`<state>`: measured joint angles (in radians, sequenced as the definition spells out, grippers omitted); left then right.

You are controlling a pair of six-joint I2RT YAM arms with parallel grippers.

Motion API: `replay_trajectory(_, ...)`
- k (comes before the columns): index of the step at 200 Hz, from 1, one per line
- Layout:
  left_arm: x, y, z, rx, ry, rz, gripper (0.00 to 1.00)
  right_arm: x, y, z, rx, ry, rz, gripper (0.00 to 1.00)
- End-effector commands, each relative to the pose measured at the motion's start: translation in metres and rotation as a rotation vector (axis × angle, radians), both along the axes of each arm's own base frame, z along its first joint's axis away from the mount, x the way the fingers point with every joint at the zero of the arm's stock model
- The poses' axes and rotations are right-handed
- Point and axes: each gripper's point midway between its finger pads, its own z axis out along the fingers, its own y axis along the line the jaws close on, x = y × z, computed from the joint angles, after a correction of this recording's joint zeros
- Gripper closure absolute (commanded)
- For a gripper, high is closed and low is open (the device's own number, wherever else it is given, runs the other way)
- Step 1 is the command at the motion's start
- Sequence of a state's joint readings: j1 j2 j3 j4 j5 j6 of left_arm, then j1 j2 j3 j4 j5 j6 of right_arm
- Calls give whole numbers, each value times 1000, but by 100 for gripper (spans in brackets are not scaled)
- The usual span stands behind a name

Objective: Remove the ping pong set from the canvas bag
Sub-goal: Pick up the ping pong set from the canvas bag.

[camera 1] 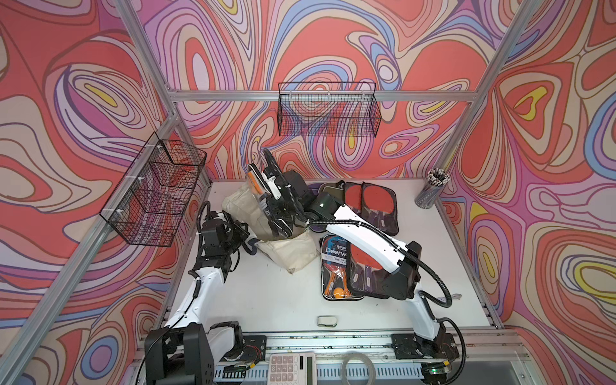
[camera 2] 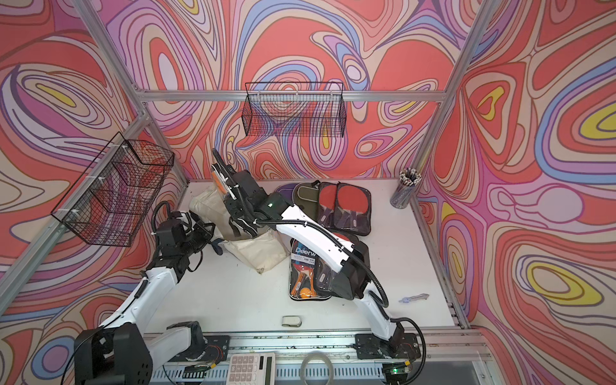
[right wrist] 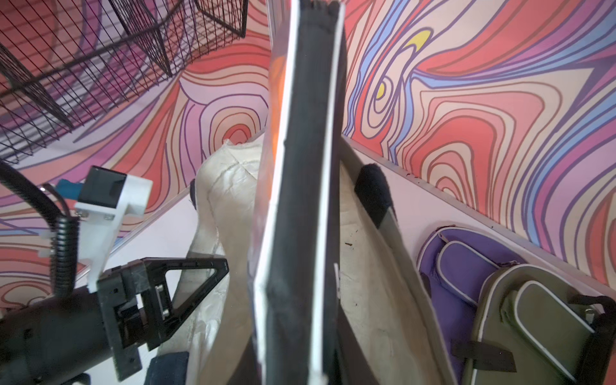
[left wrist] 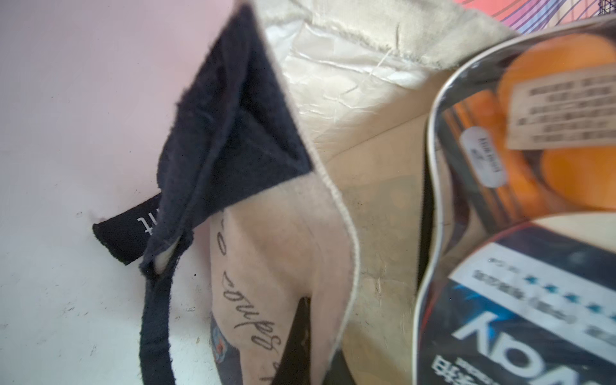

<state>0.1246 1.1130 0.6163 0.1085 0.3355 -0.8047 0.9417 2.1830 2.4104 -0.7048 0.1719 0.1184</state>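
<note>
The cream canvas bag (camera 1: pixel 290 253) (camera 2: pixel 258 255) lies crumpled at the table's back left with its mouth open. My left gripper (camera 1: pixel 248 240) (camera 2: pixel 213 240) is shut on the bag's rim beside a navy strap (left wrist: pixel 233 133); cream cloth (left wrist: pixel 276 266) fills its jaws. My right gripper (camera 1: pixel 271 200) (camera 2: pixel 233 200) is shut on the ping pong set (camera 1: pixel 258 181) (camera 2: pixel 220 180), a clear zip case with orange balls (left wrist: pixel 550 166). The case stands nearly upright above the bag's mouth, its lower end still at the opening. Its black edge (right wrist: pixel 303 200) runs up from my right jaws.
Other paddle sets lie to the right: a Deerway pack (camera 1: pixel 336 266), red paddles in a case (camera 1: pixel 376 203), and purple (right wrist: pixel 466 266) and olive (right wrist: pixel 526 326) cases. Wire baskets (camera 1: pixel 326 110) (camera 1: pixel 156 190) hang on the walls. A pencil cup (camera 1: pixel 431 190) stands back right; a calculator (camera 1: pixel 291 368) sits at the front.
</note>
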Motion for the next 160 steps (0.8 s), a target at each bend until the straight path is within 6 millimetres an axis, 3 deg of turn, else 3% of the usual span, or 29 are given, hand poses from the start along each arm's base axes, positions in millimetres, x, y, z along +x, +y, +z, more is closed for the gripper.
replay_trajectory(1,-3,3,-2,2,8,14,100,-3,-24,93,176,-133,-42,100)
replay_trajectory(36,-3,3,-2,5,8,16,100,-8,-45,121,242,-142,-52,100)
replay_trajectory(70,-3,3,-2,6,9,17,100,-5,-81,147,333,-121,-74,100)
replay_trajectory(95,-3,4,-2,7,8,21,100,1,-119,158,402,-80,-105,100)
replay_trajectory(107,-3,4,-1,8,7,22,100,7,-137,152,428,-44,-126,100)
replay_trajectory(113,-3,4,-1,8,6,22,100,2,-154,163,462,-46,-133,100)
replay_trajectory(160,-3,7,-1,6,7,28,100,9,-245,137,546,77,-246,100)
